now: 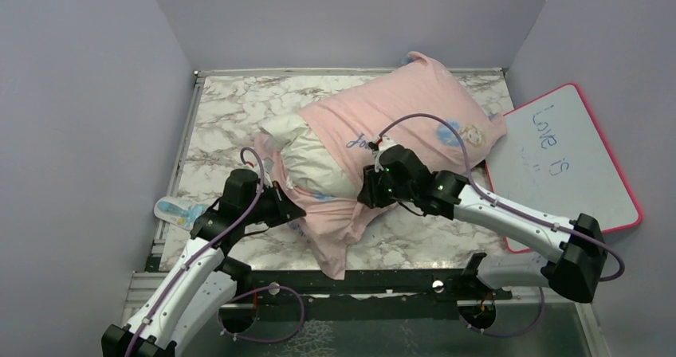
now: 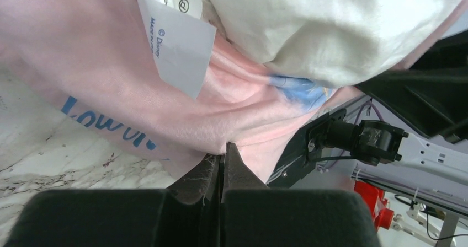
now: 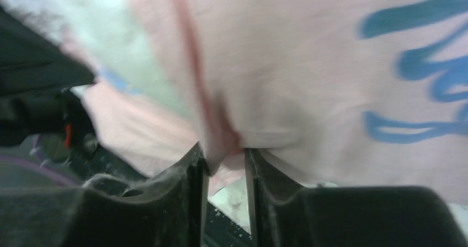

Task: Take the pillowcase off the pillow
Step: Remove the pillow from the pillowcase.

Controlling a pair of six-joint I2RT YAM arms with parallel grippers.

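Note:
The pale pink pillowcase (image 1: 414, 110) with blue cursive writing lies across the marble table, and the white pillow (image 1: 307, 154) bulges out of its open left end. My left gripper (image 1: 296, 212) is at the lower left edge of the opening. In the left wrist view it (image 2: 225, 148) is shut on a fold of the pink pillowcase (image 2: 99, 76) under the pillow (image 2: 331, 26). My right gripper (image 1: 368, 196) is at the near edge of the case. In the right wrist view it (image 3: 226, 153) is letting go of a thick fold of the pillowcase (image 3: 309, 65), with its jaws a little apart.
A pink-framed whiteboard (image 1: 562, 162) lies at the right edge of the table. A small blue-and-white packet (image 1: 177, 210) sits at the left edge. A white care label (image 2: 176, 48) hangs from the case. Grey walls close in three sides.

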